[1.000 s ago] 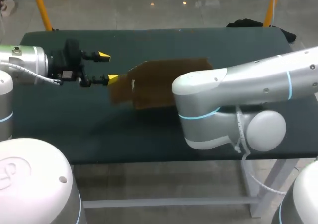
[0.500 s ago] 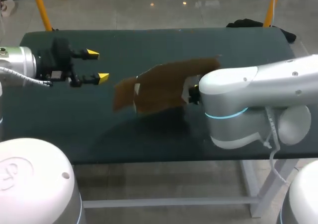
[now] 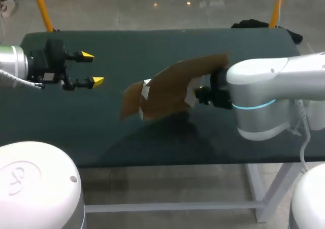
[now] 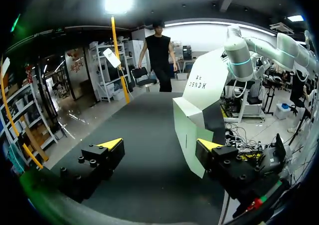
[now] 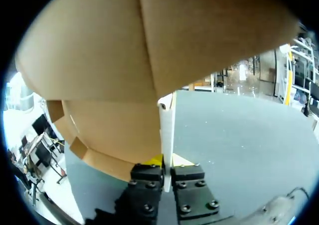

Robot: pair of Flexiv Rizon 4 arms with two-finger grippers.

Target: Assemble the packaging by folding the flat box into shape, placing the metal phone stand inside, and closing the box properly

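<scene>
Head view: a brown flat cardboard box sits in the middle of the frame. It is lifted off the dark green worktop and tipped up, with its shadow below it. The right arm's fingers come in from the right and pinch the box's right edge. That is likely so the box hangs free and can be opened into shape. The left arm's fingers are at the upper left, wide apart and holding nothing. They point toward the box but are well apart from it, maybe waiting to help fold. No metal phone stand shows.

Left wrist view: the two fingers stand far apart over the worktop. The box is ahead of them and off to one side, showing its pale outside face.

Right wrist view: the fingers are squeezed together on a thin edge of the box. The big brown panels rise just ahead of them, with the worktop beyond.
</scene>
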